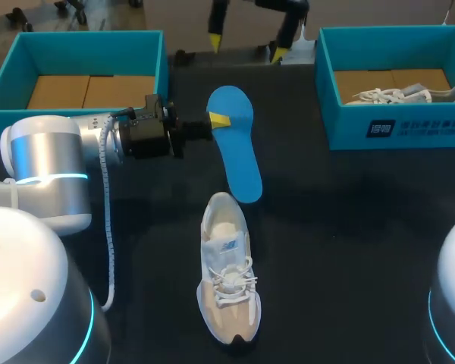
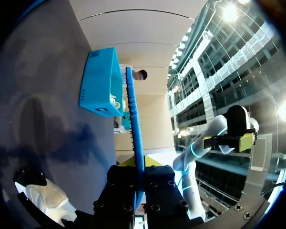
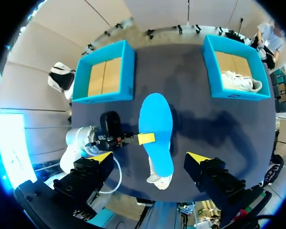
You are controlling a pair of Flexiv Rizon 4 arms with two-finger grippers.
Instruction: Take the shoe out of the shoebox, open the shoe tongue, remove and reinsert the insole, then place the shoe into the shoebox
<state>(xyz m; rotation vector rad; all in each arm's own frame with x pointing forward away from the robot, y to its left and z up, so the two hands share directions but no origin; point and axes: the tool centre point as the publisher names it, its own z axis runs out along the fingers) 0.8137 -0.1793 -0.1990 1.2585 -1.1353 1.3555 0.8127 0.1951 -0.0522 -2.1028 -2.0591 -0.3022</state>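
Shoe (image 1: 227, 280) lies on the dark worktop (image 1: 349, 227), sole down, toe toward the robot, outside both boxes. Its laces look loose and the opening is wide; I cannot tell from these views how far the tongue is pulled forward. The blue insole (image 1: 239, 152) is out of the shoe. The left tool (image 1: 217, 121) pinches it across its width near the wider end, one yellow tip showing on the top face in the head view. In the left wrist view the insole runs edge-on between the two fingers and out ahead of them. Its free end points toward the heel of the shoe and sits near it; it appears to be held clear of the worktop, judging by how it overlaps the shoe in the right wrist view. The right tool (image 1: 246, 44) hangs high above the far side of the worktop, fingers spread wide, nothing between them. The empty box (image 1: 91, 42) stands at far left, only its cardboard bottom showing. The other box (image 1: 409, 125) at far right holds a second shoe (image 1: 409, 95). Progress, by my reading: shoe taken out and insole removed are done. Left to do: feed the insole back in, most likely with the idle right arm steadying the shoe, seat it flat, then return the shoe to the empty box.
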